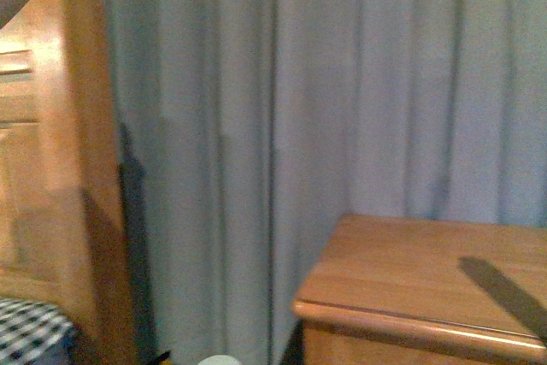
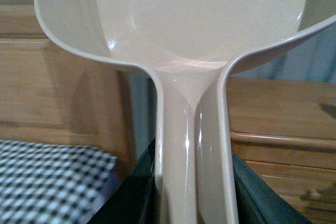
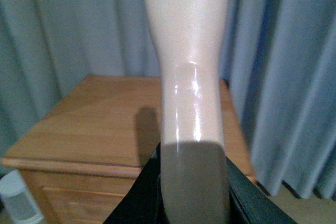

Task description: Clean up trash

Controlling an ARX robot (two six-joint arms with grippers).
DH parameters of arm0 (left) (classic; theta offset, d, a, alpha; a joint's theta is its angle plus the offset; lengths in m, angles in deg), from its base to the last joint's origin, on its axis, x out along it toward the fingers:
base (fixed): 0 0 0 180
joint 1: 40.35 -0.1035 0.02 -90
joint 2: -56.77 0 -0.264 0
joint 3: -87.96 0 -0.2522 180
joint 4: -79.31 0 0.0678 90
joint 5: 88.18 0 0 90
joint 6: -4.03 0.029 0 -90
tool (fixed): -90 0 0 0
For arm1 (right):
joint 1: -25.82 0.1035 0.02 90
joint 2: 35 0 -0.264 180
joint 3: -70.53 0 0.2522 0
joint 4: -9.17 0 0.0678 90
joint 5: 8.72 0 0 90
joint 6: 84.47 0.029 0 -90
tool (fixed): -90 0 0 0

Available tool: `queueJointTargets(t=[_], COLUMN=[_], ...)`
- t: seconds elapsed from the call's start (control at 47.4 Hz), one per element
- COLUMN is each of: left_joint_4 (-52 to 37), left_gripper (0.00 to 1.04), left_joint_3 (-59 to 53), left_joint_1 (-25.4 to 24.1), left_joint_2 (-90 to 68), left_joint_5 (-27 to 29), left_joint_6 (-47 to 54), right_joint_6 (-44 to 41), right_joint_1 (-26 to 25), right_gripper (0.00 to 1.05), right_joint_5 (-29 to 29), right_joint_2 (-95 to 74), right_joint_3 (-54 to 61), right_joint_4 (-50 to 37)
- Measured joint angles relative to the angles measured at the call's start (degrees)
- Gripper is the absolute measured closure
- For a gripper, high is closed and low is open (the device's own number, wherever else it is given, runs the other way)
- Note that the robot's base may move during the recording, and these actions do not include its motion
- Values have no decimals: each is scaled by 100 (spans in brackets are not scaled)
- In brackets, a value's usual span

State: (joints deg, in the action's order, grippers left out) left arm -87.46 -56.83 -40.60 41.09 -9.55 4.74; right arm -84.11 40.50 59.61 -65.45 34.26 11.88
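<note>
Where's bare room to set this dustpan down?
The top of the light wooden nightstand is bare, edged behind by the grey-blue curtain. The gap toward the wooden headboard is narrow, with a white object low in it; the black-and-white checked bedsheet crowds the headboard's foot.

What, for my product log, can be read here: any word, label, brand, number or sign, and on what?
None readable in any view.
The dustpan, beige handle, nightstand, curtain and checked bedsheet carry no print; the white item beside the nightstand is too blurred to tell.
</note>
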Motion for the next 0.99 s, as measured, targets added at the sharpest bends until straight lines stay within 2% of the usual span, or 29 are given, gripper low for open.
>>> queueJointTargets(t=[0.993], left_joint_4=[-11], left_gripper=[77], left_joint_3=[-17], left_joint_1=[-13], left_joint_2=[20], left_joint_5=[2], left_joint_6=[-15], right_joint_6=[-22], right_joint_1=[11], right_gripper=[86], right_joint_5=[42], right_joint_2=[-44], right_joint_3=[11], right_joint_4=[-7])
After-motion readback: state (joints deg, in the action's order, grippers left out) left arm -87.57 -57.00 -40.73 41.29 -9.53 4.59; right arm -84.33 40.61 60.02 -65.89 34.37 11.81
